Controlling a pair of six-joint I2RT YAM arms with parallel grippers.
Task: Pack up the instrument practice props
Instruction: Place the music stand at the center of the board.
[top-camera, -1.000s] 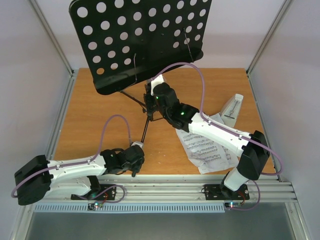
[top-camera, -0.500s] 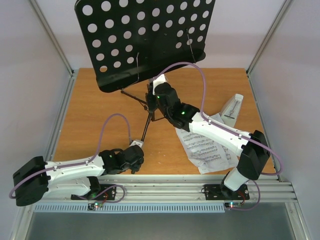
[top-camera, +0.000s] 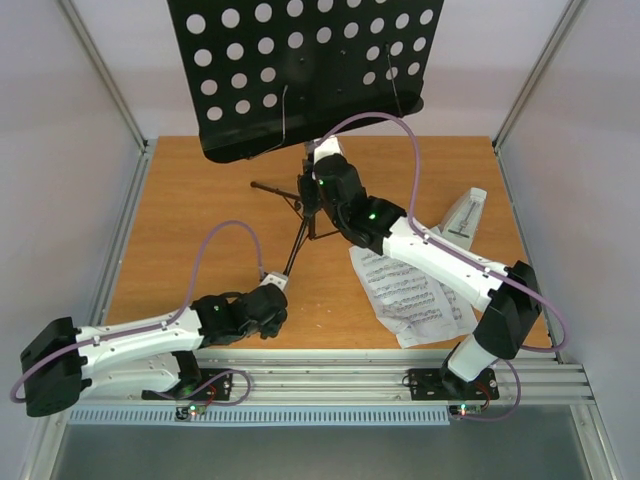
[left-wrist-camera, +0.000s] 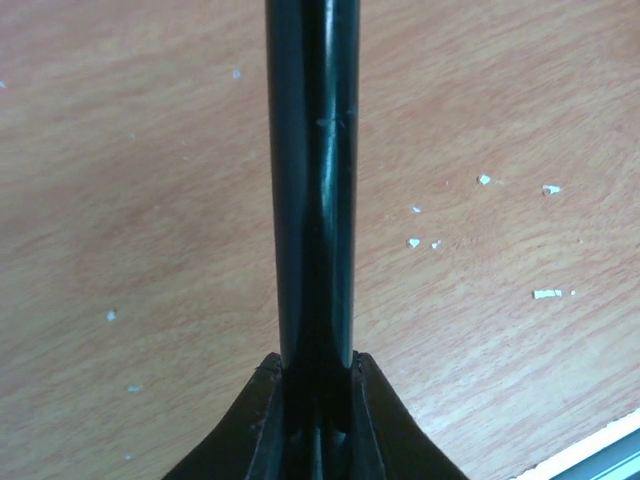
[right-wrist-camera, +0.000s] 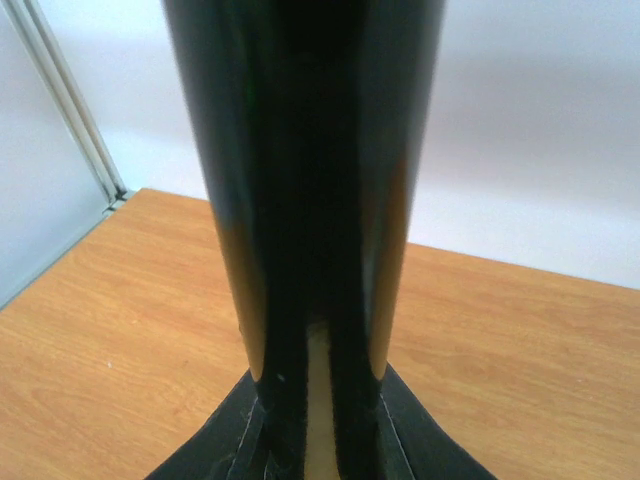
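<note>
The black music stand's round-holed desk (top-camera: 310, 70) stands high at the back, over its tripod legs (top-camera: 296, 240). My right gripper (top-camera: 312, 188) is shut on the stand's upright post, which fills the right wrist view as a thick black tube (right-wrist-camera: 310, 180) between the jaws of the gripper (right-wrist-camera: 312, 385). My left gripper (top-camera: 274, 292) is shut on the end of the near tripod leg, a thin black rod (left-wrist-camera: 312, 180) running away from the gripper (left-wrist-camera: 313, 365) over the wood. White sheet-music pages (top-camera: 410, 295) lie at the right. The pale metronome (top-camera: 462, 218) stands behind them.
The wooden table (top-camera: 190, 230) has metal frame posts at its back corners (top-camera: 105, 75) and grey walls on both sides. An aluminium rail (top-camera: 340, 368) runs along the near edge. The right arm (top-camera: 440, 262) lies across the sheet music.
The stand's desk has swung to the right and stands more upright. My left gripper has closed on the near leg and edged forward. The right gripper has stayed on the post.
</note>
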